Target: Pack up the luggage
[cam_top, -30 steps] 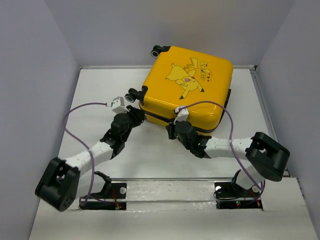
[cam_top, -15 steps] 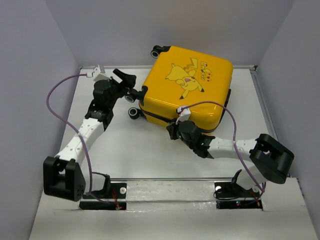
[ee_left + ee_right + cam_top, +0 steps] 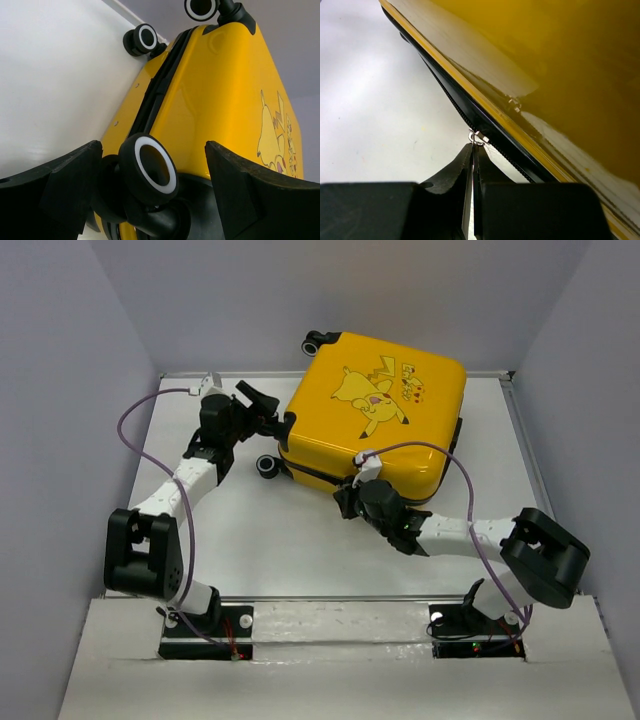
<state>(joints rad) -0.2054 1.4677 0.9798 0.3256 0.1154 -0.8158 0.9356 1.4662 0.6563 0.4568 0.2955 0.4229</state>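
And the left gripper [image 3: 268,412] has swung up to the corner of the luggage [image 3: 375,410], jaws flung wide, a wheel [image 3: 155,170] right between them, untouched. The right gripper [image 3: 472,155] is clamped tight, apparently pinching the zipper pull [image 3: 478,136] at its tips. The case lies flat just ahead of both. Best now: brace that wheel, then draw the zip steadily along the seam.

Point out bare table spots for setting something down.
Bare: the table between left arm and right arm, and the strip between luggage and right wall. Crowded: the luggage's left side, where the open left gripper brackets a wheel, and its near edge, where the right gripper pinches the zipper pull.
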